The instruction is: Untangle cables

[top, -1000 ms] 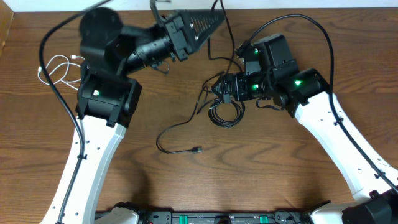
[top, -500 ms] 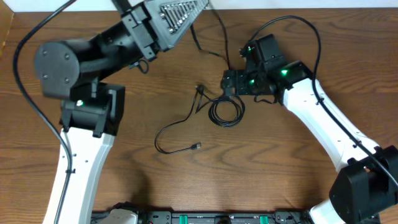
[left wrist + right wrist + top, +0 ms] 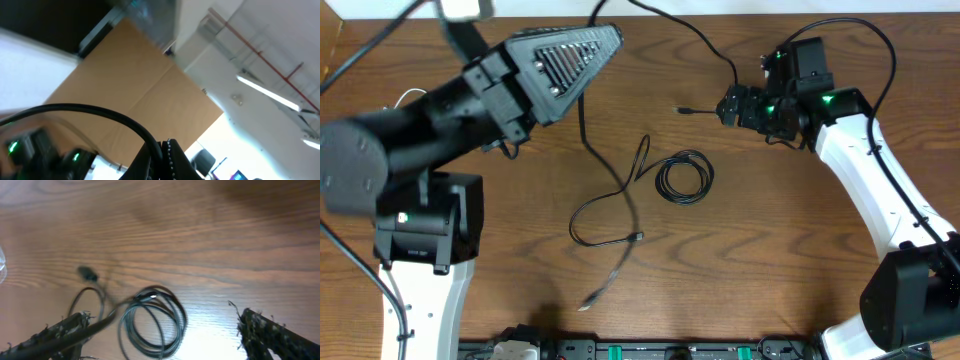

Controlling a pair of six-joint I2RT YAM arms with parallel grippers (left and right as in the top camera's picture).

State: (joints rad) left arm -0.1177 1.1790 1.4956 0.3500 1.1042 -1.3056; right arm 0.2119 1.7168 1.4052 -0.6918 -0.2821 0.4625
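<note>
**Overhead.** Your left end effector [image 3: 605,38] is raised high over the far left of the desk [image 3: 770,250], fingers pressed together. A long black cable [image 3: 585,140] drops from under it and trails toward the near edge. It ends in a plug [image 3: 587,303] hanging above the wood. A thin black line also leaves the tip and runs across toward your right arm. You cannot tell from here whether it is the same cord.

The coiled black cable [image 3: 661,182] lies flat mid-desk. Its tail loops leftward to a small plug [image 3: 637,237], and the long cable crosses over that tail. The white cable [image 3: 408,98] only peeks out at the far left, mostly hidden behind the left arm.

Your right end effector [image 3: 728,104] hovers over the far right of the desk, well apart from the coil. A short plug end [image 3: 683,110] sits just beside it.

**Left wrist.** The camera points up at ceiling and wall, not at the desk. The left end effector [image 3: 161,150] shows fingers shut together, and the long black cable [image 3: 100,111] arcs in from the left to meet them. It is clamped there.

**Right wrist.** The right end effector [image 3: 162,317] has its fingers spread wide, with nothing gripped between them. The coiled black cable [image 3: 123,327] lies on the desk [image 3: 200,230] below the gap. A blurred dark strand runs along the left finger [image 3: 65,332]; whether they touch is unclear.
</note>
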